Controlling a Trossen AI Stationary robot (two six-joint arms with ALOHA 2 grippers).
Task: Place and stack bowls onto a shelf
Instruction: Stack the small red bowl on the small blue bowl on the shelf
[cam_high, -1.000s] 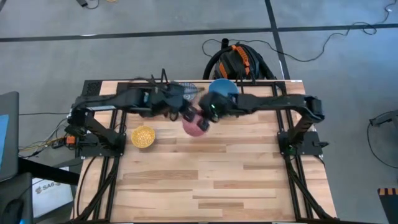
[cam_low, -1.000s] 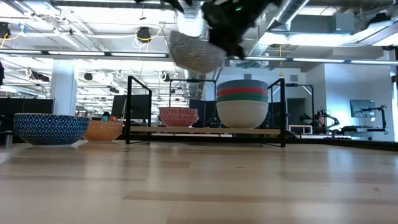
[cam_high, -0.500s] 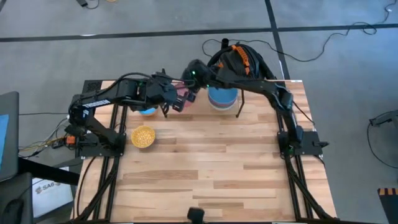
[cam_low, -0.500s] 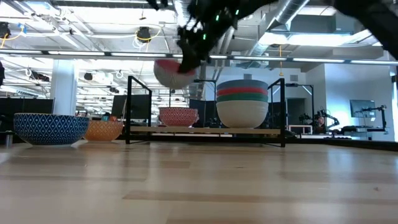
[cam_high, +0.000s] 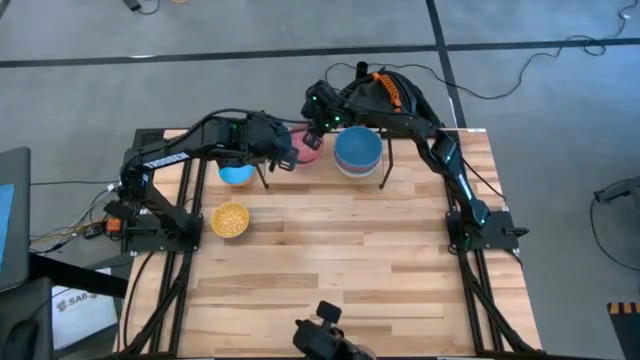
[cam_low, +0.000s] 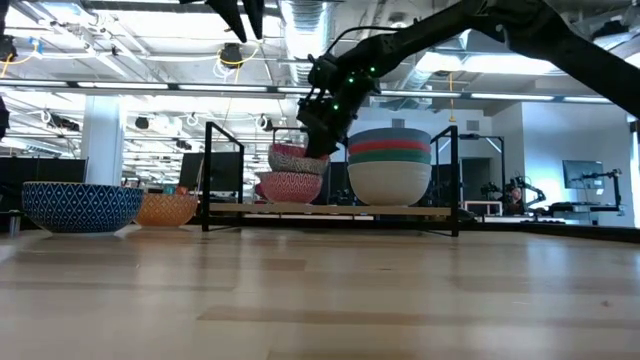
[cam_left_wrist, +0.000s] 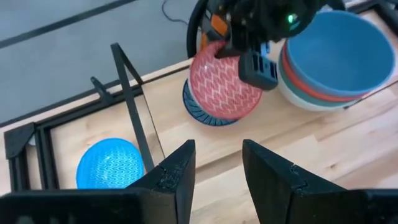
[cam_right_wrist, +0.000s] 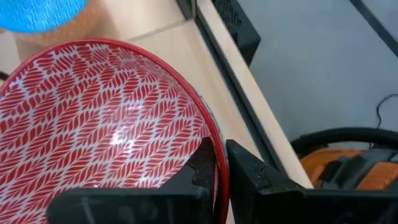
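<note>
Nearest the camera in the high view, the bare wooden tabletop (cam_high: 340, 270) carries only 1 loose yellow bowl (cam_high: 230, 219), well forward of the shelf and empty.

Farther back lies the blue patterned bowl (cam_high: 237, 174), also empty, beside the shelf's left end. The left end effector (cam_high: 283, 157) hovers high above the table, to the right of and beyond it; the left wrist view shows its 2 fingers (cam_left_wrist: 176, 171) spread apart and holding nothing.

At the far edge stands the black wire shelf (cam_low: 330, 208). In its middle bay the right end effector (cam_right_wrist: 217, 167) is clamped on the rim of the red patterned bowl (cam_right_wrist: 99, 118), 1 finger inside and 1 outside. This bowl sits slightly tilted in, or just above, another patterned bowl (cam_low: 290, 186) resting on the shelf; full seating cannot be confirmed. To its right is a stack of 4 bowls (cam_low: 390, 166), white lowest, then green, red and a large blue bowl (cam_high: 358, 148) on top, whose inside is empty.

The bowls look rigid, glazed and breakable, probably light but slippery. A pinch across the thin rim is the practical hold; release should likely come only once the bowl nests level, since a tilted bowl may slide or chip.
</note>
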